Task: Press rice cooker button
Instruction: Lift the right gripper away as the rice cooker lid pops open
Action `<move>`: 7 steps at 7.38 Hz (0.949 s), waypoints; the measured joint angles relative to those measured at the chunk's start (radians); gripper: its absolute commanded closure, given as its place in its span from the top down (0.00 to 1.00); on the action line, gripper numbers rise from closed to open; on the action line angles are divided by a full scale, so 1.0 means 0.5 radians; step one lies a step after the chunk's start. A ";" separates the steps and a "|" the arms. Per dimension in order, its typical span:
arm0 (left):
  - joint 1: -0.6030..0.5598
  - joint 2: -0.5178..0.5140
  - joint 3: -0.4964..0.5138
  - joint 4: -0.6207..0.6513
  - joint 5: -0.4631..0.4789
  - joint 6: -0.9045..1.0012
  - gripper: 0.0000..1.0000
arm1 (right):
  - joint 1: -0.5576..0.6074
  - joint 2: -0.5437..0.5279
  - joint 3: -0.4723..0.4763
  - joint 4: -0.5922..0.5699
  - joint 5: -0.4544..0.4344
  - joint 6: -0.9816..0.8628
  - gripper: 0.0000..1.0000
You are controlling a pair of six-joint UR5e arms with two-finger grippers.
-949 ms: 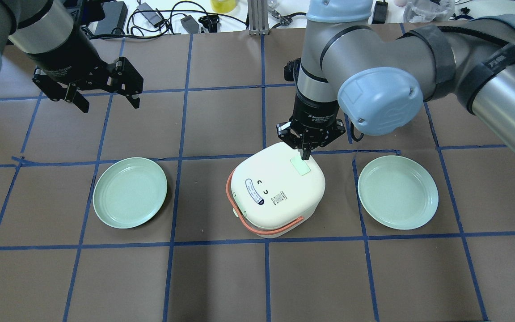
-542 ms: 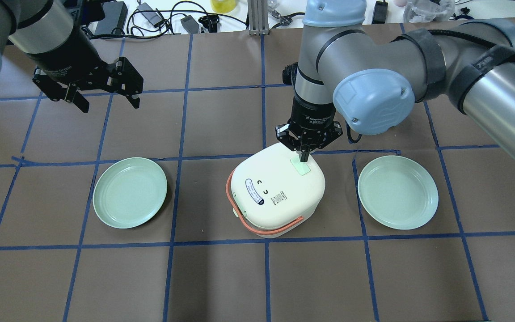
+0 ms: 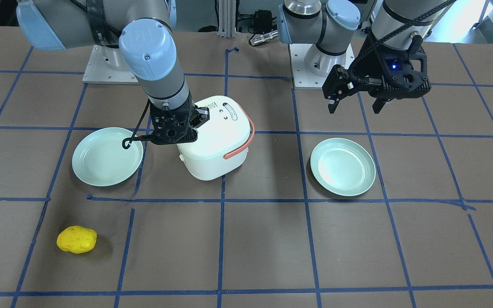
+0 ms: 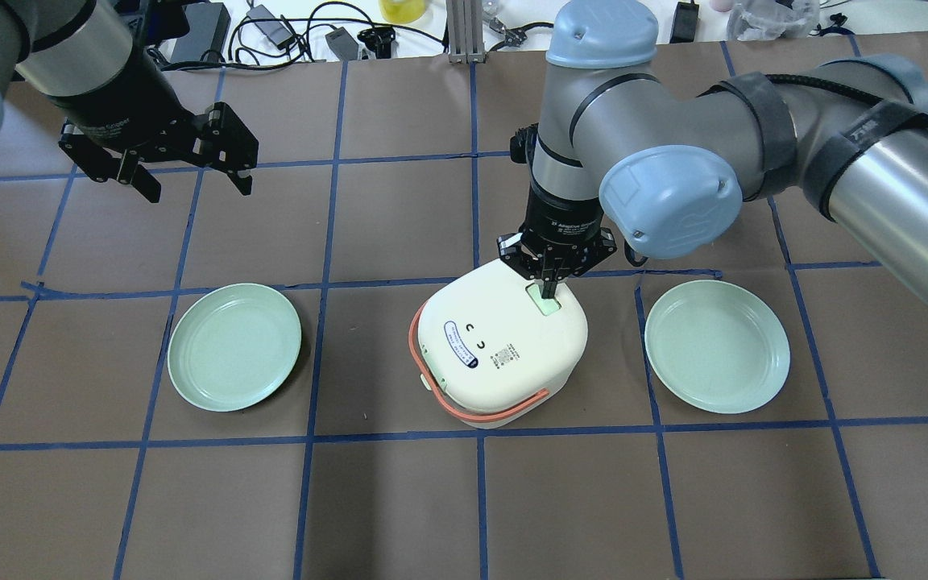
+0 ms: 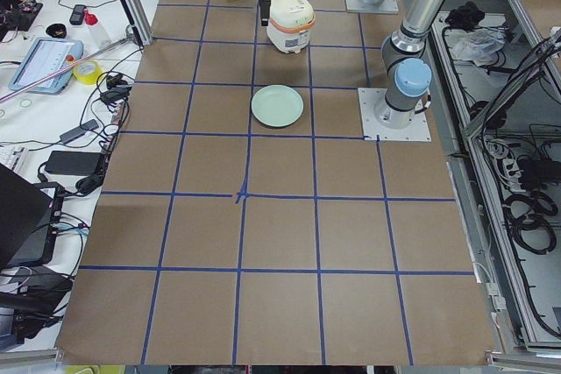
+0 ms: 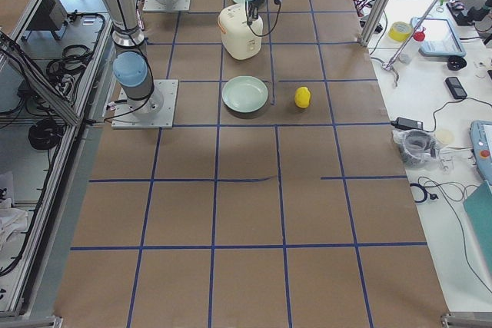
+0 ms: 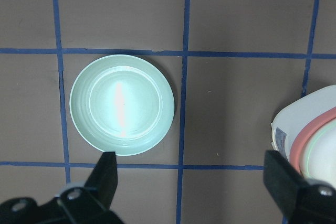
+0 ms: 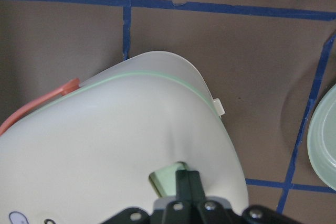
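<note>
A white rice cooker (image 4: pixel 500 350) with an orange handle stands at the table's middle. Its pale green button (image 4: pixel 544 302) is on the lid's far right part. My right gripper (image 4: pixel 548 292) is shut, its fingertips pointing straight down onto the button and touching it. The right wrist view shows the shut fingers (image 8: pixel 187 184) on the green button (image 8: pixel 164 180). The cooker also shows in the front-facing view (image 3: pixel 214 141), with the right gripper (image 3: pixel 173 128) at its edge. My left gripper (image 4: pixel 190 181) is open and empty, hovering high over the far left of the table.
Two pale green plates lie on the table, one left (image 4: pixel 235 346) and one right (image 4: pixel 717 346) of the cooker. A yellow lumpy object (image 3: pixel 76 239) lies near the operators' side. Cables and devices line the far edge (image 4: pixel 287 32).
My right gripper has hardly moved and is still at the button's far end. The cooker and the left arm have not moved.
</note>
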 measured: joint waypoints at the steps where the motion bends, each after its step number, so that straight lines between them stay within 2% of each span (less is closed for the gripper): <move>1: 0.000 0.000 0.000 0.000 0.000 0.000 1.00 | 0.000 -0.006 -0.020 -0.001 0.008 0.029 0.88; 2: 0.000 0.000 0.000 0.000 0.000 0.000 1.00 | 0.000 -0.031 -0.064 0.004 0.023 0.082 1.00; 5: 0.000 0.000 0.000 0.000 0.000 -0.001 1.00 | -0.018 -0.107 -0.282 0.135 0.024 0.243 1.00; 7: 0.000 0.000 0.000 0.000 0.000 -0.001 1.00 | -0.121 -0.110 -0.447 0.268 -0.049 0.247 1.00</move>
